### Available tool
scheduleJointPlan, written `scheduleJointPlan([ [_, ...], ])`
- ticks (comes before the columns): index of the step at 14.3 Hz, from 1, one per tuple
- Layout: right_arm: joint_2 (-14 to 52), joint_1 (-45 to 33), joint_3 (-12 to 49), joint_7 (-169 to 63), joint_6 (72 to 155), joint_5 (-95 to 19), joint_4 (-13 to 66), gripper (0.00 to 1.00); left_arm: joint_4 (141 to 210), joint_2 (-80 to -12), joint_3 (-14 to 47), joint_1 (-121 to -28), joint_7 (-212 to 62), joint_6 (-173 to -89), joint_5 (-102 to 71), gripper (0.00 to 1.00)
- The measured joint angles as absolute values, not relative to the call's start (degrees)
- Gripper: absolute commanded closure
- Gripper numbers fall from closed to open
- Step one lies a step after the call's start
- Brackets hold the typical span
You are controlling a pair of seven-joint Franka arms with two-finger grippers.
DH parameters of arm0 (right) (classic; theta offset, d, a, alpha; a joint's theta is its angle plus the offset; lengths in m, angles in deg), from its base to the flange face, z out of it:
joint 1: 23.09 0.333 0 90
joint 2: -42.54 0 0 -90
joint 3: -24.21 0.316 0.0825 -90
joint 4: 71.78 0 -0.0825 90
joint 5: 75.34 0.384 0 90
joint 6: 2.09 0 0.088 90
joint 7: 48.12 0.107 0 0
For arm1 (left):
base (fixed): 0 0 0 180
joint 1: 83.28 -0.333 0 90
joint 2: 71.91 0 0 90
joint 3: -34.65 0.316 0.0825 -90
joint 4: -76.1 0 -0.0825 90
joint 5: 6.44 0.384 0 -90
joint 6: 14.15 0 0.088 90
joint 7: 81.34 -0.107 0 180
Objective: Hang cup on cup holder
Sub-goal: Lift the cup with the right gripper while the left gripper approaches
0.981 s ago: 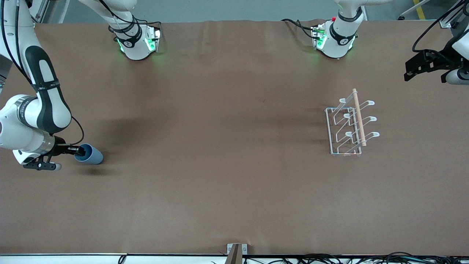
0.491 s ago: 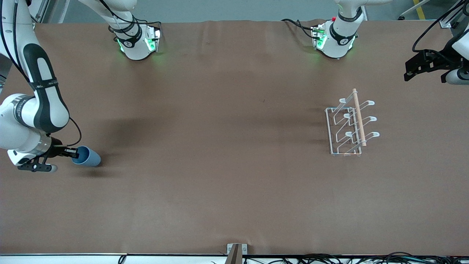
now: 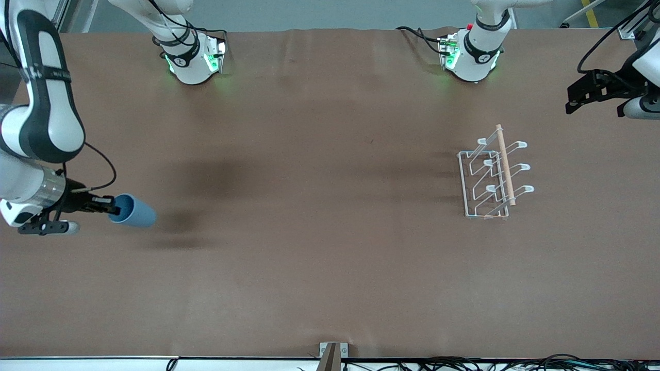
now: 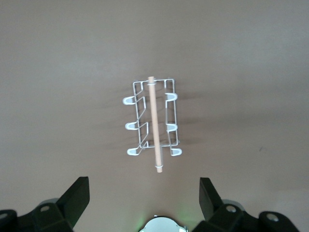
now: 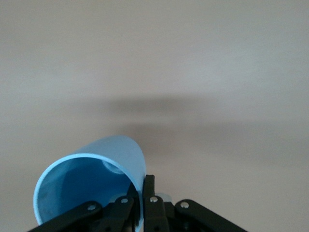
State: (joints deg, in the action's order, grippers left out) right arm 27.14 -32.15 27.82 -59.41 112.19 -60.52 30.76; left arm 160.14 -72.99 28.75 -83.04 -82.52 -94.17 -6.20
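Observation:
The light-blue cup [image 3: 133, 211] lies on its side in the air over the table at the right arm's end, its shadow below it. My right gripper [image 3: 112, 206] is shut on the cup's rim, one finger inside and one outside; the right wrist view shows the cup [image 5: 91, 186] pinched at its wall by my right gripper [image 5: 143, 193]. The white wire cup holder [image 3: 492, 175] with its wooden rod stands toward the left arm's end of the table. My left gripper [image 3: 580, 95] waits open and empty, high over the table's end, looking down on the holder [image 4: 153, 123].
The two arm bases [image 3: 193, 59] [image 3: 472, 56] stand along the table's edge farthest from the front camera. A small metal bracket [image 3: 332, 353] sits at the table's nearest edge. The brown tabletop [image 3: 319, 206] lies bare between cup and holder.
My right gripper has lifted the cup off the table and carried it a little toward the table's middle; its shadow has separated from it. The left arm has barely moved.

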Motion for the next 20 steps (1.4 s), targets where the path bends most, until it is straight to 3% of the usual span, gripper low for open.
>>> scheduleJointPlan([
  [4, 30.2, -29.6, 32.4, -59.1, 106.4, -42.6, 30.8, 1.00, 160.2, -70.7, 24.0, -77.6, -82.4, -97.0, -6.9, 0.00],
  [11, 30.0, -23.4, 33.2, -58.9, 98.7, -13.1, 31.1, 1.00, 159.7, -63.4, 19.2, -65.1, -82.2, -112.9, -6.9, 0.00],
  [15, 27.4, -20.5, 33.2, -59.2, 97.8, -6.2, 31.4, 1.00, 155.8, -60.8, 19.1, -59.5, -82.2, -113.9, -6.9, 0.00],
  [20, 20.5, -20.2, 32.8, -62.1, 86.2, -2.8, 28.9, 1.00, 153.6, -60.0, 19.1, -55.4, -82.5, -115.0, -6.9, 0.00],
])
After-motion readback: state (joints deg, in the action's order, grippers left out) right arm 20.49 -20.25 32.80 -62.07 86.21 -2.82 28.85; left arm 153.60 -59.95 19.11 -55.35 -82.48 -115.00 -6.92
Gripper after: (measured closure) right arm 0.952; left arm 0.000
